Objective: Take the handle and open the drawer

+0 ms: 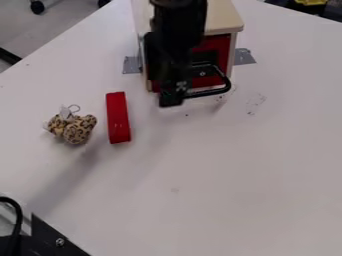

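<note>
Jaws, open or closed unclear, at the black handle [215, 92] of the red drawer [209, 81].

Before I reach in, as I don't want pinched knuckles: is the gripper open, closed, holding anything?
Gripper: at the handle; whether it is open, closed or holding it cannot be told.

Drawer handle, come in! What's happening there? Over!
Gripper at image-left end of black handle. Red drawer looks shut. Red block, leopard-print toy likely clear.
</note>
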{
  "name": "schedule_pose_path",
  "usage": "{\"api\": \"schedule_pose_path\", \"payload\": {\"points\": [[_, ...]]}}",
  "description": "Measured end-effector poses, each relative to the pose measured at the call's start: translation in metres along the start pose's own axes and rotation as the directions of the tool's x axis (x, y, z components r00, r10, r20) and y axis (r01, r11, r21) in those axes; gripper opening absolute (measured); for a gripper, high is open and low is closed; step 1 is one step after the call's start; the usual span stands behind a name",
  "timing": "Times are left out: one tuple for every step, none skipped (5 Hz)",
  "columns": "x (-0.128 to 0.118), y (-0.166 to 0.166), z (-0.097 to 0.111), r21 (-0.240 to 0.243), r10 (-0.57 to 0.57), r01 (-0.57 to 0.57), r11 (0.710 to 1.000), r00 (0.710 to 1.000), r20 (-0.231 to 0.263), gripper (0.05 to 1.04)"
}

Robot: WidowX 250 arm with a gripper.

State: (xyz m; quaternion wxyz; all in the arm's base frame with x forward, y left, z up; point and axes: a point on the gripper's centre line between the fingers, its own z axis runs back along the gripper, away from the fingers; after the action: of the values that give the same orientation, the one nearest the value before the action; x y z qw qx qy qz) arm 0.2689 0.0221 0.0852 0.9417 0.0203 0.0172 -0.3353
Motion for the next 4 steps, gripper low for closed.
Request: {"api": "schedule_pose_path", "payload": {"points": [[0.004,0.004,-0.012,0.068,-0.009,0.008,0.998,1.0,0.023,0.998],[0.007,0.008,-0.018,0.082,-0.011,0.009,0.997,1.0,0.027,0.998],[0.012,0.009,-0.027,0.079,-0.009,0.006,0.997,0.999,0.038,0.998],[0.023,0.017,-0.029,0.087,-0.005,0.0,0.996,0.999,0.052,0.998]]}}
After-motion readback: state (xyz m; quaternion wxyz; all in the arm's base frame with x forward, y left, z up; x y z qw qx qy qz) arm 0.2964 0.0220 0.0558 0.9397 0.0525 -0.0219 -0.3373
